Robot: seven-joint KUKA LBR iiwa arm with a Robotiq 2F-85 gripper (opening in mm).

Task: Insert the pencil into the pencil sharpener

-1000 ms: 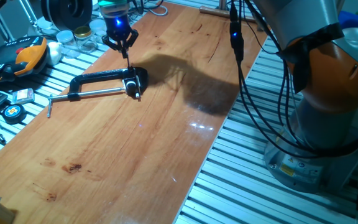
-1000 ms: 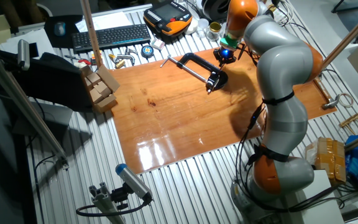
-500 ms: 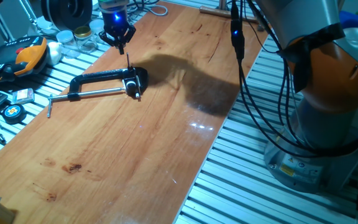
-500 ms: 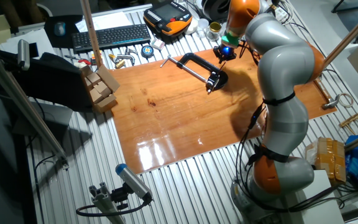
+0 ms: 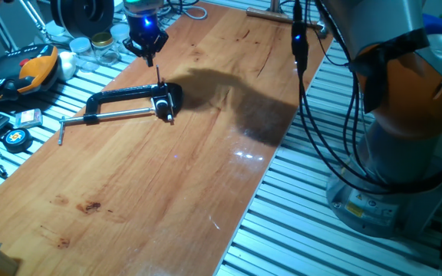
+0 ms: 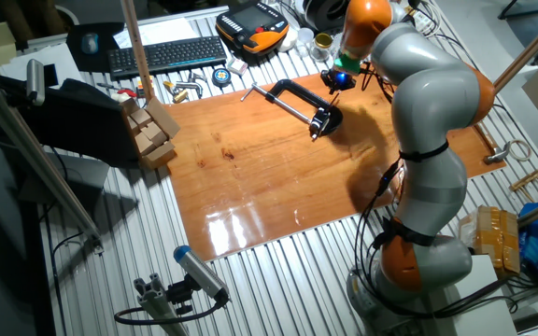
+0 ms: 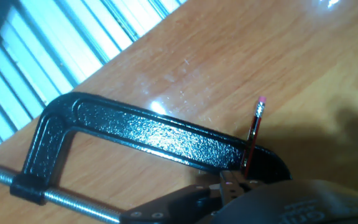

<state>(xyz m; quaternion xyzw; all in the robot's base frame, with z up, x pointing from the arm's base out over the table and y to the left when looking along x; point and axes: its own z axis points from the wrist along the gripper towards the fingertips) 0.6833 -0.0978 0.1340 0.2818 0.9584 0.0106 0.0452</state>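
Note:
The red pencil (image 5: 158,77) stands nearly upright with its tip in the small black pencil sharpener (image 5: 173,95), which sits at the jaw end of the black C-clamp (image 5: 121,98). My gripper (image 5: 146,50) hangs a little above and behind the pencil's top, closed and empty. In the hand view the pencil (image 7: 252,137) rises from the sharpener (image 7: 268,163) with its pink eraser on top, free of my blurred fingertips (image 7: 230,183). In the other fixed view my gripper (image 6: 336,82) is above the sharpener (image 6: 329,119).
The clamp's silver screw rod (image 5: 113,115) points left. Off the board's left edge lie an orange-black device (image 5: 33,65), jars (image 5: 98,42) and a tape measure (image 5: 15,138). A keyboard (image 6: 166,54) and wooden blocks (image 6: 152,131) lie further left. A metal bar (image 5: 271,13) lies at the far end.
My gripper has risen a little off the pencil's top. The pencil stays standing in the sharpener.

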